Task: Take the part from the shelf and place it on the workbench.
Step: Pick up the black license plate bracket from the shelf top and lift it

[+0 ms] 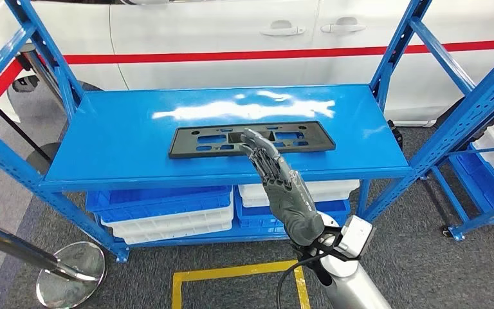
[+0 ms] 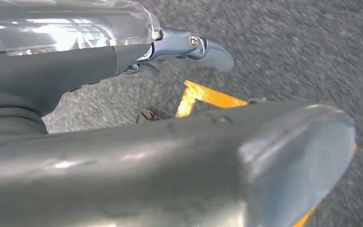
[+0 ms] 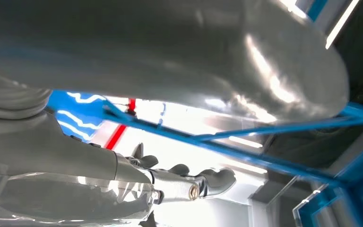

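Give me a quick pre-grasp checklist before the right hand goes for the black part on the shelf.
1. Part present: ok. The black part lies flat on the blue shelf.
2. Right hand lined up: not yet. It is held up in front of the shelf, fingertips pointing up, not at the part.
3. Hand free: ok. Fingers extended, holding nothing.
4. Contact with the part: cannot tell; the fingertips overlap it in the head view.
5. Left hand out of the way: ok. It hangs over the grey floor.
6. Shelf top around the part: ok, nothing else on it.

Part [image 1: 251, 140] mid-shelf [image 1: 122, 129] – bins [image 1: 161, 209] below, car [image 1: 219, 38] behind.
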`<state>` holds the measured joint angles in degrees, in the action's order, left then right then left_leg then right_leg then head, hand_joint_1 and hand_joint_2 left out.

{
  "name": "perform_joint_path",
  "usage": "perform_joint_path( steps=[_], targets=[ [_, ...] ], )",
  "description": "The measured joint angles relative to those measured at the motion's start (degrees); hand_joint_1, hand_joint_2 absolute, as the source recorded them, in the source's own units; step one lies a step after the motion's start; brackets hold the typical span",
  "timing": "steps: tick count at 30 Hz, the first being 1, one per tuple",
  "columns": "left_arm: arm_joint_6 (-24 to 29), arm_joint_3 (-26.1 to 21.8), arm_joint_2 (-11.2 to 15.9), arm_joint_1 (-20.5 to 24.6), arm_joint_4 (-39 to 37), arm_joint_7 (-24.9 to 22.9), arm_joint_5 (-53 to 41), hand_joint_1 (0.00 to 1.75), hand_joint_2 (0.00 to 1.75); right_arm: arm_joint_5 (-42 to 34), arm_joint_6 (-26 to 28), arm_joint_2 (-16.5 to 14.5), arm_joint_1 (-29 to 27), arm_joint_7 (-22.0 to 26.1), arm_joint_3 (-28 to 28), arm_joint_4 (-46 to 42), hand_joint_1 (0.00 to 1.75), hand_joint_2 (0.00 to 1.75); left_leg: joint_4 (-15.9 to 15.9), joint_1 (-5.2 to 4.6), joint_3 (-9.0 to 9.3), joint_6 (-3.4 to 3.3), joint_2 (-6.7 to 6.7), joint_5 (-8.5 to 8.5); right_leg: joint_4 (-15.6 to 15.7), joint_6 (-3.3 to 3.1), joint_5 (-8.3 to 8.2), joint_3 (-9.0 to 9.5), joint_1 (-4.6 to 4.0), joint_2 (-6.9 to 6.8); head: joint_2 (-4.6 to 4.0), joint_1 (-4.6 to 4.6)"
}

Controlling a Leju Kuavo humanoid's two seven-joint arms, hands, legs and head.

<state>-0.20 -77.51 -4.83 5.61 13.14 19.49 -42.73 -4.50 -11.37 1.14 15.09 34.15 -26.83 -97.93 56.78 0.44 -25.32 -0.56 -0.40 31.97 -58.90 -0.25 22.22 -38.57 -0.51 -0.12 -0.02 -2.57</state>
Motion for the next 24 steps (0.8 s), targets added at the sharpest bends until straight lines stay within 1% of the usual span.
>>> perform_joint_path(
  steps=[4, 5, 6, 7, 8, 9, 10, 11, 13, 14, 15, 16, 18, 19, 20, 21, 22, 23, 24],
  targets=[
    [0.0, 0.0, 0.0, 0.0, 0.0, 0.0, 0.0, 0.0, 0.0, 0.0, 0.0, 0.0, 0.0, 0.0, 0.0, 0.0, 0.0, 0.0, -0.1, 0.01, 0.03, 0.05, 0.02, 0.09, 0.0, -0.02, 0.14, 0.05, 0.0, 0.01, 0.0, 0.02],
    [0.0, 0.0, 0.0, 0.0, 0.0, 0.0, 0.0, 0.0, 0.0, 0.0, 0.0, 0.0, 0.0, 0.0, 0.0, 0.0, 0.0, 0.0, -0.1, 0.01, 0.46, 0.22, 0.07, 0.04, 0.2, -0.2, 0.32, 0.33, 0.0, 0.09, 0.0, 0.01],
    [0.0, 0.0, 0.0, 0.1, 0.0, 0.0, 0.0, 0.0, 0.0, 0.0, 0.1, 0.0, 0.1, 0.0, -0.1, 0.0, 0.0, 0.0, 0.0, 0.0, 0.95, 0.48, 0.13, -0.18, 0.4, -0.51, 0.6, 0.8, 0.0, 0.18, 0.0, -0.01],
    [0.0, 0.0, 0.1, 0.2, 0.0, 0.1, -0.1, 0.0, 0.0, -0.1, 0.1, -0.1, 0.2, 0.0, -0.3, 0.0, 0.0, 0.0, 3.9, 0.07, -0.85, 0.99, 0.18, -0.11, 0.9, -1.03, 1.42, 2.48, 0.13, 0.24, 0.0, -0.03],
    [0.0, 0.0, 0.1, 0.2, 0.0, 0.3, -0.2, 0.0, 0.0, 0.0, 0.3, -0.1, 0.1, 0.0, -0.5, 0.0, 0.0, 0.0, 8.3, 0.13, -3.92, 1.58, 0.21, 1.61, 1.5, -1.53, 2.7, 4.79, 0.27, 0.38, 0.0, -0.05],
    [0.0, 0.0, 0.1, 0.2, 0.0, 0.4, -0.3, 0.0, 0.0, 0.0, 0.3, -0.1, 0.1, 0.1, -0.7, 0.0, 0.0, 0.0, 12.0, 0.2, -7.5, 2.02, 0.22, 3.35, 1.9, -1.85, 4.0, 7.08, 0.41, 0.48, 0.0, -0.06],
    [0.0, 0.0, 0.2, 0.1, 0.0, 0.5, -0.4, 0.0, 0.0, 0.1, 0.4, -0.2, -0.1, 0.1, -0.9, 0.0, 0.0, 0.0, 14.9, 0.27, -11.09, 2.35, 0.21, 4.68, 2.2, -2.02, 5.38, 9.41, 0.55, 0.56, 0.0, -0.07],
    [0.0, 0.0, 0.2, -0.1, 0.0, 0.5, -0.5, 0.0, 0.0, 0.2, 0.5, -0.2, -0.2, 0.1, -0.9, 0.0, 0.0, 0.0, 12.7, 0.25, -12.2, 2.27, 0.22, 4.51, 2.3, -1.96, 6.41, 10.79, 0.55, 0.68, 0.0, -0.07],
    [0.1, 0.0, 0.3, -0.3, 0.0, 0.5, -0.6, 0.0, 0.0, 0.2, 0.5, -0.2, -0.2, 0.1, -1.0, 0.0, 0.0, 0.0, 5.7, 0.04, -11.51, 1.57, 0.17, -2.48, 2.2, -1.65, 7.75, 12.53, 0.46, 0.86, 0.0, -0.07],
    [0.2, 0.0, 0.3, -0.3, 0.0, 0.5, -0.7, 0.0, 0.0, 0.2, 0.4, -0.2, -0.2, 0.1, -1.0, 0.1, 0.0, 0.0, 3.4, -0.1, -11.02, 1.16, 0.12, -5.49, 2.1, -1.39, 8.41, 13.16, 0.34, 0.98, 0.0, -0.06],
    [0.3, 0.0, 0.4, -0.3, 0.0, 0.5, -0.8, 0.0, 0.0, 0.3, 0.4, -0.2, -0.2, 0.1, -1.0, 0.0, 0.0, 0.0, 2.3, -0.22, -10.65, 0.84, 0.08, -7.63, 2.0, -1.08, 8.97, 13.59, 0.24, 1.11, 0.0, -0.06],
    [0.4, 0.1, 0.4, -0.2, 0.0, 0.5, -1.0, 0.0, 0.0, 0.3, 0.4, -0.2, -0.1, 0.1, -1.1, -0.1, 0.0, 0.0, 2.2, -0.32, -10.4, 0.62, 0.04, -8.2, 2.1, -0.76, 9.48, 13.97, 0.14, 1.21, 0.0, -0.06],
    [0.7, 0.2, 0.3, 0.1, 0.0, 0.5, -1.1, 0.0, 0.0, 0.4, 0.4, -0.2, 0.0, 0.1, -1.0, -0.4, 0.0, 0.0, 1.8, -0.02, -9.79, 0.1, 0.03, -9.02, 1.9, -0.07, 10.34, 14.41, 0.08, 1.15, 0.0, -0.06],
    [0.8, 0.2, 0.3, 0.4, 0.0, 0.5, -1.2, 0.0, 0.0, 0.4, 0.4, -0.2, 0.0, 0.1, -1.0, -0.6, 0.0, 0.0, 1.5, 0.14, -9.59, -0.18, 0.04, -9.04, 0.9, 0.31, 11.12, 14.03, 0.12, 1.03, 0.0, -0.06],
    [0.9, 0.2, 0.3, 0.5, 0.0, 0.5, -1.2, 0.0, 0.0, 0.5, 0.5, -0.2, -0.1, 0.2, -1.0, -0.6, 0.0, 0.0, 1.2, 0.31, -9.44, -0.44, 0.05, -9.02, -1.3, 0.69, 12.35, 12.85, 0.21, 0.89, 0.0, -0.05],
    [1.0, 0.3, 0.3, 0.5, 0.0, 0.5, -1.2, 0.0, 0.0, 0.6, 0.6, -0.1, -0.4, 0.2, -0.9, -0.6, 0.0, 0.0, 1.0, 0.3, -9.38, -0.63, 0.07, -8.9, -4.7, 1.02, 13.89, 10.82, 0.41, 0.77, 0.0, -0.05],
    [1.0, 0.3, 0.3, 0.4, 0.0, 0.6, -1.3, 0.0, 0.0, 0.8, 0.7, -0.1, -0.8, 0.2, -0.9, -0.5, 0.0, 0.44, 1.0, 0.31, -9.34, -0.77, 0.09, -8.7, -8.9, 1.33, 15.45, 8.16, 0.58, 0.68, 0.0, -0.05],
    [1.1, 0.3, 0.3, 0.3, 0.0, 0.7, -1.3, 0.0, 0.0, 1.1, 1.0, 0.1, -1.4, 0.1, -0.8, -0.4, 0.0, 0.87, 1.0, 0.31, -9.26, -0.81, 0.08, -8.46, -12.6, 1.58, 16.33, 5.54, 0.75, 0.64, 0.0, -0.05],
    [1.1, 0.3, 0.3, 0.1, 0.0, 0.8, -1.5, 0.0, 0.0, 1.6, 1.3, 0.2, -2.1, 0.1, -0.7, -0.2, 0.0, 1.31, 1.0, 0.31, -9.1, -0.79, 0.06, -8.19, -14.8, 1.76, 16.05, 3.54, 0.91, 0.59, 0.0, -0.05]
  ],
)
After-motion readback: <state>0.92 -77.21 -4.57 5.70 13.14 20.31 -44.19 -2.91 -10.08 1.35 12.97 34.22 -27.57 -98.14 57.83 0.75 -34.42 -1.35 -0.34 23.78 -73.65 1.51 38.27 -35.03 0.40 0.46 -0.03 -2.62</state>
